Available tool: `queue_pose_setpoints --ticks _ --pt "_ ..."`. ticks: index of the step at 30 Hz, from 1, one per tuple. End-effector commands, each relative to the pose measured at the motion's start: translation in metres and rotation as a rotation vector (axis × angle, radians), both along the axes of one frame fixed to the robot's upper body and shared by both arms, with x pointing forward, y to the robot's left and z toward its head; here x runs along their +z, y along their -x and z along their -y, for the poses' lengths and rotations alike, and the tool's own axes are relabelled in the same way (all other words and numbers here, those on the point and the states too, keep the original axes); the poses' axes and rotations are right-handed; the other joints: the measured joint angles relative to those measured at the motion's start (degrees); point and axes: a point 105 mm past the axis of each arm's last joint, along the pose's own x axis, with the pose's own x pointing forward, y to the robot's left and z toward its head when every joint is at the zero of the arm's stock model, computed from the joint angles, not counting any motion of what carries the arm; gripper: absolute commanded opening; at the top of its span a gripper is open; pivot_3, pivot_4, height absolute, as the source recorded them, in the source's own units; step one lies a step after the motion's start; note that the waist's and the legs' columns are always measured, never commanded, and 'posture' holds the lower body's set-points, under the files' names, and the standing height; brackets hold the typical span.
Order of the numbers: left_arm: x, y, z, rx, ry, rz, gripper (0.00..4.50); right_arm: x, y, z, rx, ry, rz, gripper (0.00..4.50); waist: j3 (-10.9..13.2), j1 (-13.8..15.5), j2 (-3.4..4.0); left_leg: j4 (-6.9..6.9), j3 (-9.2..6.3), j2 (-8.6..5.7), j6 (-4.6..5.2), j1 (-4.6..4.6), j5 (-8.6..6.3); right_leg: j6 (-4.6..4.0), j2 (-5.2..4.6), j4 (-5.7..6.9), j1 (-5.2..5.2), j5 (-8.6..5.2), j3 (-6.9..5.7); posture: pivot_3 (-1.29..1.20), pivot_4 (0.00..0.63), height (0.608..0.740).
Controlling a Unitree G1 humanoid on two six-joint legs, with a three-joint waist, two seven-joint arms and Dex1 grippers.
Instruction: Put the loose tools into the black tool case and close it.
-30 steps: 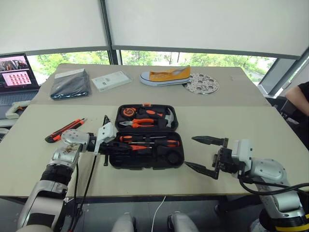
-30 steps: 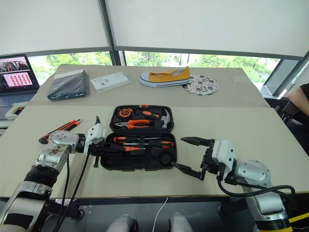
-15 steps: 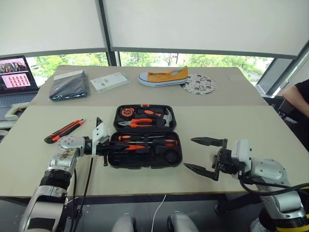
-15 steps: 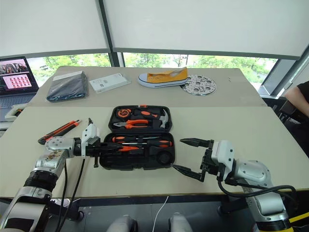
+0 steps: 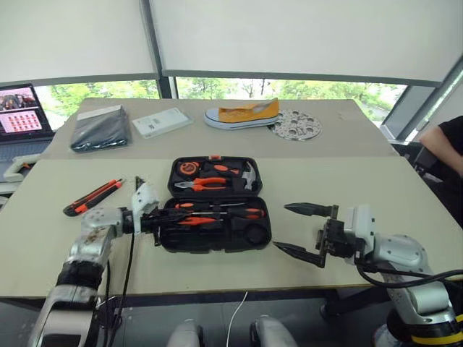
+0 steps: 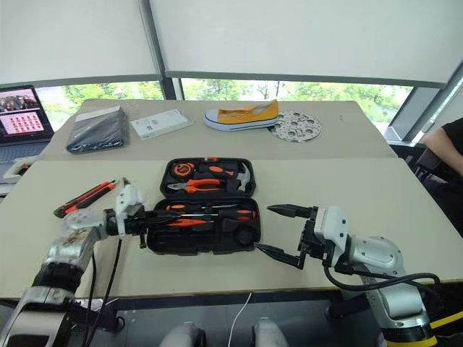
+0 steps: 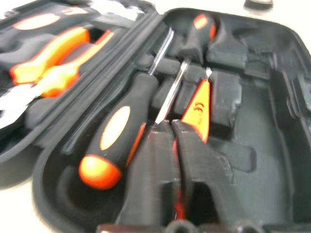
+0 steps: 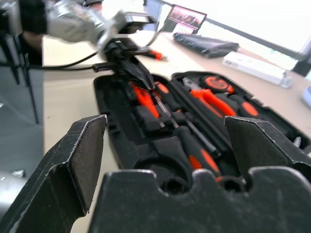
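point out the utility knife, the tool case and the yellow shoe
utility knife point(image 5: 92, 197), left eye view, middle of its orange-and-black body
tool case point(image 5: 263, 233), left eye view, right rim of the near half
yellow shoe point(image 5: 242, 114), left eye view, its yellow side

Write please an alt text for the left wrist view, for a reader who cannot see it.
The left gripper hangs over the open black tool case, its two black fingers nearly together above a slim orange tester screwdriver. Beside it lie two black-and-orange-handled screwdrivers in moulded slots.
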Motion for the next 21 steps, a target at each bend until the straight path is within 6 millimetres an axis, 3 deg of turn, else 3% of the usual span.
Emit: queue_pose_setpoints --ticks 1,7,8,11,15,18,21 --pt "0.022 0.022 -0.038 0.163 0.067 0.091 2.15 0.022 0.003 -0.002 0.012 -0.070 0.075 4.50 0.0 -0.1 0.00 -0.02 0.00 0.00 -0.01 -0.01 -0.01 -0.01 -0.01 -0.01 -0.01 -0.01 0.00 0.00 0.150 0.740" --pt "0.011 0.063 -0.116 0.570 0.071 0.101 4.33 0.021 0.004 -0.006 -0.001 -0.091 0.117 4.50 0.0 0.5 -0.02 -0.06 0.01 0.03 -0.03 0.04 -0.03 0.02 -0.18 -0.06 0.04 -0.05 -0.06 0.00 0.150 0.740" --pt "0.006 0.075 -0.137 0.666 0.028 0.109 4.45 0.021 0.005 -0.007 -0.004 -0.090 0.150 4.50 0.0 0.6 -0.02 -0.07 0.01 0.02 -0.03 0.04 -0.03 0.04 -0.23 -0.07 0.03 -0.06 -0.08 0.00 0.150 0.740" --pt "0.001 0.112 -0.187 0.915 0.038 0.084 4.45 0.019 0.008 -0.008 0.014 -0.105 0.174 4.50 0.0 0.6 -0.12 -0.07 0.06 0.07 -0.04 0.03 -0.03 -0.27 -0.28 -0.15 0.01 -0.26 -0.15 0.00 0.150 0.740" --pt "-0.005 0.130 -0.205 1.019 0.086 0.011 4.45 0.016 0.011 -0.004 0.016 -0.127 0.101 4.50 0.0 1.1 -0.16 -0.07 0.08 0.07 -0.06 0.02 -0.04 -0.34 -0.38 -0.16 0.04 -0.31 -0.19 0.00 0.150 0.740" --pt "-0.005 0.124 -0.212 1.068 0.091 -0.017 4.45 0.012 0.012 -0.002 0.001 -0.122 0.090 4.50 0.0 2.0 -0.18 -0.07 0.09 0.09 -0.31 0.03 -0.19 -0.31 -0.44 -0.21 0.01 -0.31 -0.26 0.00 0.150 0.740" --pt "0.001 0.099 -0.210 1.072 0.094 -0.043 4.45 0.009 0.012 -0.001 -0.014 -0.117 0.088 4.50 0.0 2.2 -0.22 -0.07 0.09 0.13 -0.52 0.05 -0.32 -0.31 -0.44 -0.31 -0.02 -0.30 -0.38 0.00 0.150 0.740"
